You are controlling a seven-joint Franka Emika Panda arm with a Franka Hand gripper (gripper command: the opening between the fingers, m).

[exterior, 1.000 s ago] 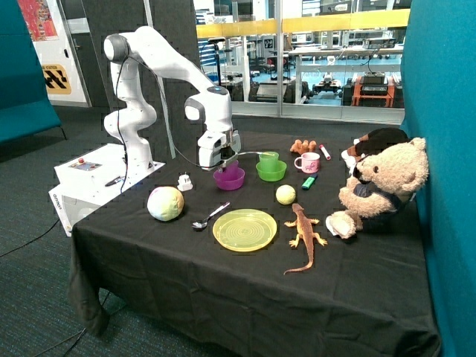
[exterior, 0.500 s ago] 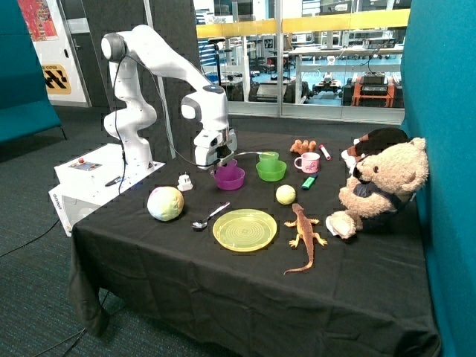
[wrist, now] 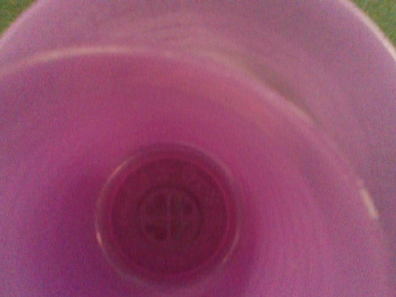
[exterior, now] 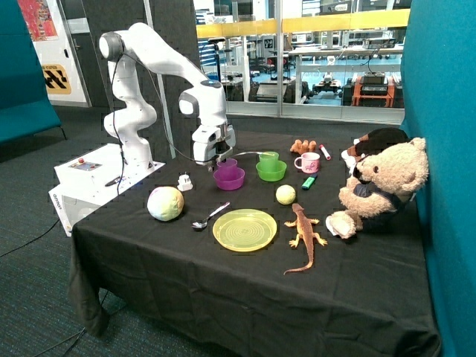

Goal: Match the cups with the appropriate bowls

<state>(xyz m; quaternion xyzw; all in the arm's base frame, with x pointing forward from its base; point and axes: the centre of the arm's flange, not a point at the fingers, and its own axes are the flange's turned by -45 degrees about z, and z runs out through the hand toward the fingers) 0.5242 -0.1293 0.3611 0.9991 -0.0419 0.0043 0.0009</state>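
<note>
The purple bowl (exterior: 229, 180) stands on the black table next to the green bowl (exterior: 271, 172). The green cup (exterior: 268, 156) stands upright in the green bowl. The purple cup (exterior: 227, 163) is at the back of the purple bowl, its rim showing above it. My gripper (exterior: 217, 159) is right at that cup, just above the purple bowl's far rim. The wrist view is filled by the purple cup's inside, with its round base (wrist: 167, 210) in the middle.
A pink-and-white mug (exterior: 307, 162) stands beyond the green bowl. In front are a yellow plate (exterior: 245, 229), a spoon (exterior: 210, 216), a pale ball (exterior: 165, 203), a small yellow ball (exterior: 285, 194), an orange lizard (exterior: 303, 230) and a teddy bear (exterior: 379, 186).
The arm's wrist has shifted a little away from the green bowl, toward the robot's base. The purple cup's rim now shows beside the gripper.
</note>
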